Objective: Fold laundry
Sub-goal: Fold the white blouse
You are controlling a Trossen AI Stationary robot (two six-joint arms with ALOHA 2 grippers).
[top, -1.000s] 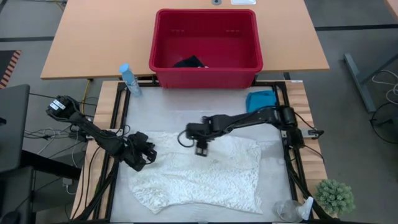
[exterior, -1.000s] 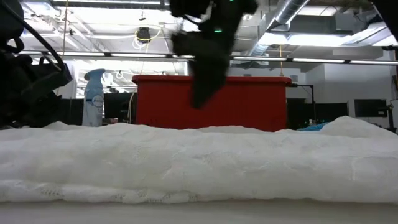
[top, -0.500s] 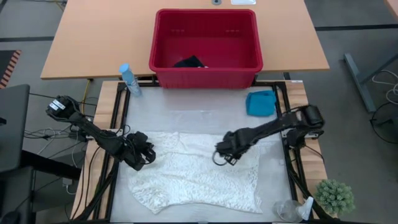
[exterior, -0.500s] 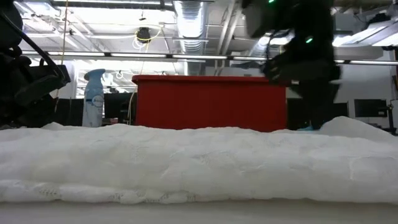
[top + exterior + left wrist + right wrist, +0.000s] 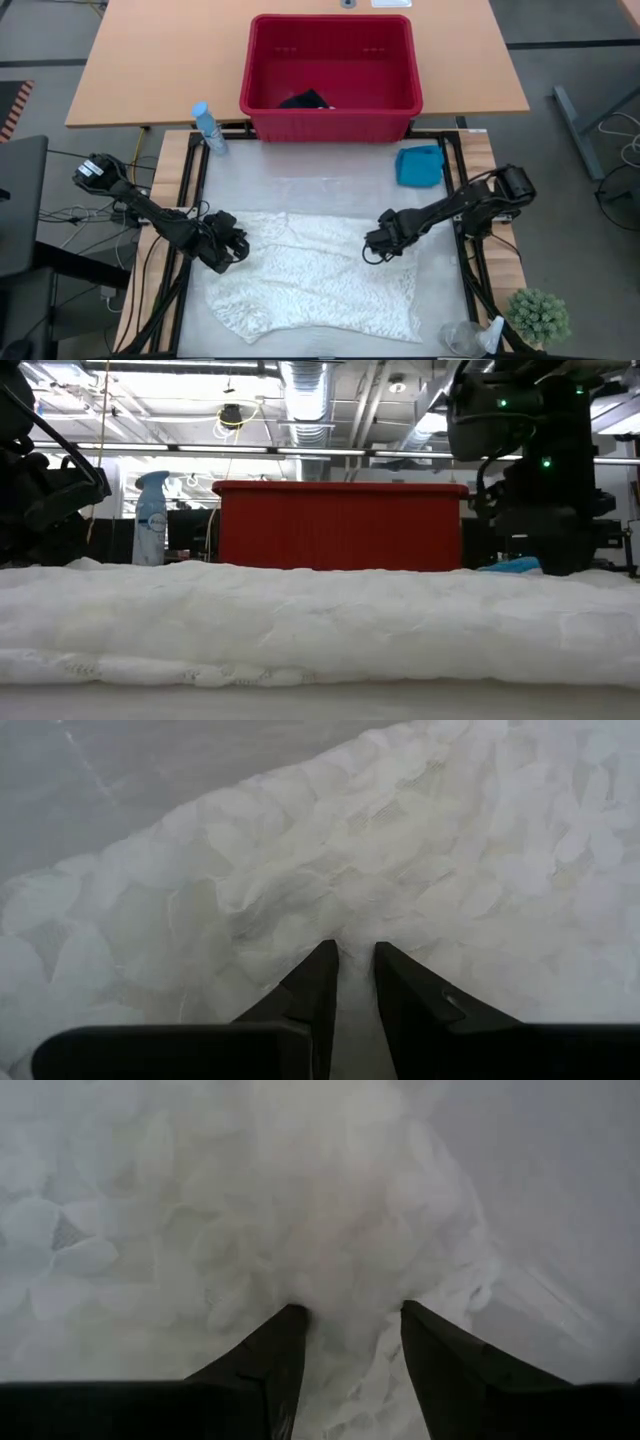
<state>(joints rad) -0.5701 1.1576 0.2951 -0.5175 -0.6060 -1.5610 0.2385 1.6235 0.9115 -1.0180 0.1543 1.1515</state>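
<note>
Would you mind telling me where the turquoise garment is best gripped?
Probably the turquoise garment is best pinched from above at its near edge, on the side facing the white lacy cloth. It lies flat and compact, apart from the cloth, with the red basket behind it.

a brand label on the spray bottle, a white label on the left arm

The scene is being lit evenly from above, with only faint shadows being cast on the bench point(image 5: 300, 180). In the low view, ceiling strip lights point(image 5: 310, 380) are glaring, and the near cream-white lacy cloth point(image 5: 320, 630) is being rendered soft and out of focus.
</note>
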